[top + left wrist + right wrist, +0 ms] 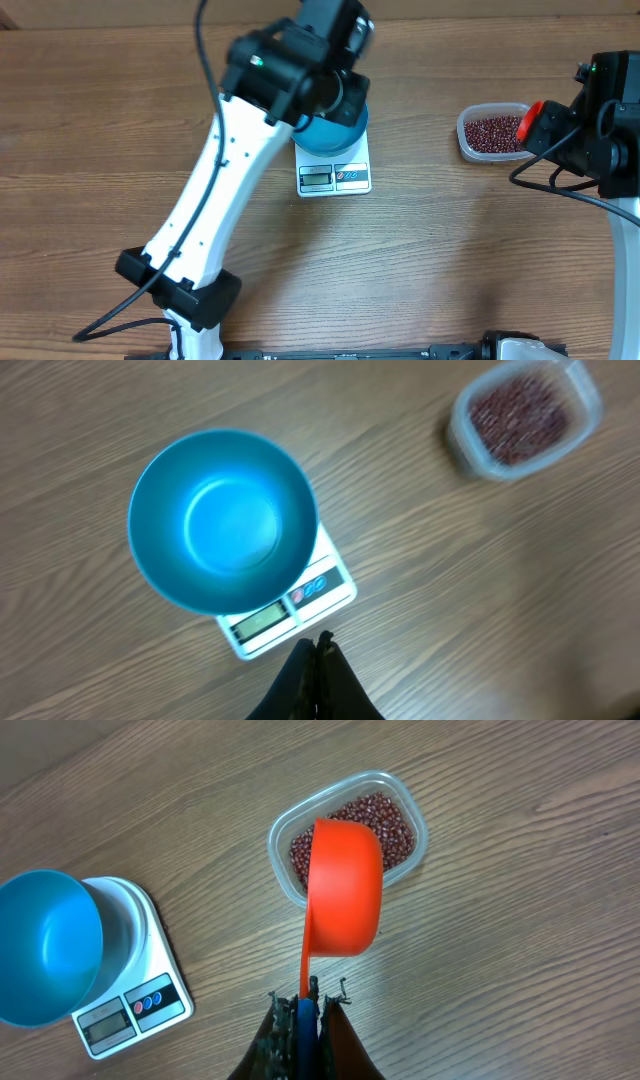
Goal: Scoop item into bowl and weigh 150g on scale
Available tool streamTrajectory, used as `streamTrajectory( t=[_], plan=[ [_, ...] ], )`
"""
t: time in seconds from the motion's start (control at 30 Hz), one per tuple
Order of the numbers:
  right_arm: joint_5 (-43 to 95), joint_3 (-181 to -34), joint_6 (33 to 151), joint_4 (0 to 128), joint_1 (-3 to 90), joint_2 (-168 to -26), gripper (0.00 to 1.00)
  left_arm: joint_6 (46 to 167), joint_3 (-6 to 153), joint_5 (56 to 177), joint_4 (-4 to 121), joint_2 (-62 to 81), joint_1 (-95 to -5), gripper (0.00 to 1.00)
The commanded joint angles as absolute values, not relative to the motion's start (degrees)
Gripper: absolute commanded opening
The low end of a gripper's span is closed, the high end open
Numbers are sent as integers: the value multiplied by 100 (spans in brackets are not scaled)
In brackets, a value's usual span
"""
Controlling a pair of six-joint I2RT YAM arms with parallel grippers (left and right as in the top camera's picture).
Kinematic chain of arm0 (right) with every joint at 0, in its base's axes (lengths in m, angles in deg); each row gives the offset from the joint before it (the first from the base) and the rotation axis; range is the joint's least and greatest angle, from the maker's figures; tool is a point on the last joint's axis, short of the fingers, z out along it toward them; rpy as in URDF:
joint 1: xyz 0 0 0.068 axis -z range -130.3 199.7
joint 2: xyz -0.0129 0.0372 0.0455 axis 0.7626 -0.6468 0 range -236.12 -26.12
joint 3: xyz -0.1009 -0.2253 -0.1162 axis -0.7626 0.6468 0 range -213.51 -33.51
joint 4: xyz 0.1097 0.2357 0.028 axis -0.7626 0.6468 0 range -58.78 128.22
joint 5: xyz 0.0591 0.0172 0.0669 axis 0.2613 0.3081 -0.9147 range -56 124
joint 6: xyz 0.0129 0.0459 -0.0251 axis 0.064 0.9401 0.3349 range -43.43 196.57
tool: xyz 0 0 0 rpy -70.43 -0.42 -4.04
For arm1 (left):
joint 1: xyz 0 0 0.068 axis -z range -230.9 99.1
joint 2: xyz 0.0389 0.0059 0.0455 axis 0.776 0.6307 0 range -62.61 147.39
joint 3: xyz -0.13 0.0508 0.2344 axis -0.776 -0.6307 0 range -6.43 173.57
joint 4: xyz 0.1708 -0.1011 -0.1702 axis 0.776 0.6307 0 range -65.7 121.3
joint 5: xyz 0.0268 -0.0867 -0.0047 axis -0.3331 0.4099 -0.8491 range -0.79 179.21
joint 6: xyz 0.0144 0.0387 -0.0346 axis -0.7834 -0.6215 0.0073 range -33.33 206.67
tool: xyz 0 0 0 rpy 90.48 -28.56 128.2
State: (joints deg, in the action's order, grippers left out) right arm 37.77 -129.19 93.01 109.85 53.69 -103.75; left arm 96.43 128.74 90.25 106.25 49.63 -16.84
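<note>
The light-blue bowl (pixel 222 520) stands on the white scale (pixel 290 615), and no beans show in it. My left gripper (pixel 318 645) is shut with nothing in it, high above the bowl on the scale. The red-brown beans (pixel 395 825) lie in a clear plastic tub (pixel 280 835) to the right. My right gripper (pixel 308 995) is shut on the handle of an orange scoop (pixel 345 885), whose cup hangs over the tub. In the overhead view the left arm hides most of the bowl (pixel 330 135); the scale (pixel 335 178) and the tub (pixel 492 132) show.
The wooden table (pixel 450 260) carries only the scale and the tub. The left arm's white link (pixel 215 200) slants across the left half. The right arm (pixel 600 110) sits at the right edge beside the tub.
</note>
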Motion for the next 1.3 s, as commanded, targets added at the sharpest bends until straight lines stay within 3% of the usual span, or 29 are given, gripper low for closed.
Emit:
streamTrajectory(
  t=[0.0, 0.33, 0.73, 1.27],
  plan=[
    [3889, -13061, 9282, 10965, 5351, -10335, 4, 9294, 12457, 8107, 10631, 4968, -1413, 4],
    [3889, -13061, 9280, 11133, 5351, -10335, 4, 8985, 10332, 8098, 9493, 4828, -1074, 5],
    [3884, -13061, 9413, 11160, 5351, -10335, 4, 8789, 7231, 8609, 6686, 3158, -1026, 4],
    [3823, -13061, 9435, 11116, 5351, -10335, 4, 8795, 6527, 8146, 5447, 4176, -1026, 4]
  ],
)
